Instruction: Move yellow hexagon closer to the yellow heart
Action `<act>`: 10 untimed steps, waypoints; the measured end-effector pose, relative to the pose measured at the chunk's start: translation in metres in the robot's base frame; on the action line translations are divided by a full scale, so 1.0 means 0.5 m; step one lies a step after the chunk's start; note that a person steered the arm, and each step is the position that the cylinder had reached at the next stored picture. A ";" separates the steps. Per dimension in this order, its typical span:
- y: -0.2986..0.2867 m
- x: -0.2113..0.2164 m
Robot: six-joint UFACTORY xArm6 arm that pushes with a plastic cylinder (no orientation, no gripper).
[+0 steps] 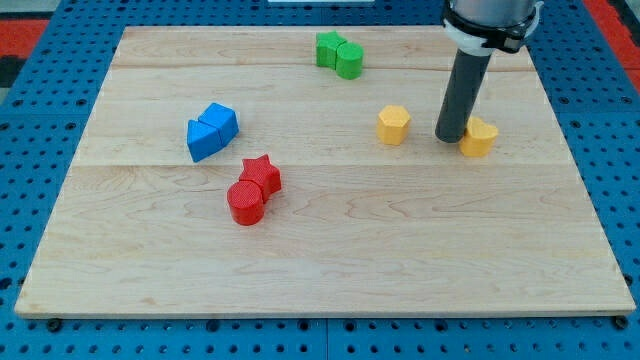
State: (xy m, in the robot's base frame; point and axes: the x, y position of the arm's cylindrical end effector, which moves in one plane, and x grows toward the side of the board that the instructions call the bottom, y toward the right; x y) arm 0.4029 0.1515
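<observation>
Between small yellow hexagon block (pixel 393 124) and yellow heart block (pixel 480 138): 1 dark rod tip (pixel 450 138), no claw fitted, touching heart. Risk: heart gets shoved away.

My tip (pixel 452 137) stands between the hexagon (pixel 393 125) and the heart (pixel 480 138), touching or nearly touching the heart, so it blocks the short gap between them. The surface (pixel 400 240) toward the view's bottom lies open. Red blocks (pixel 254 188), blue blocks (pixel 211 131) and green blocks (pixel 339 54) sit well apart from that pair.
</observation>
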 end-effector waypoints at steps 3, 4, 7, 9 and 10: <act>-0.001 -0.004; -0.006 -0.075; -0.139 -0.090; -0.151 -0.048; -0.228 -0.040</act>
State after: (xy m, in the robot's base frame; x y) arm 0.3828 0.0375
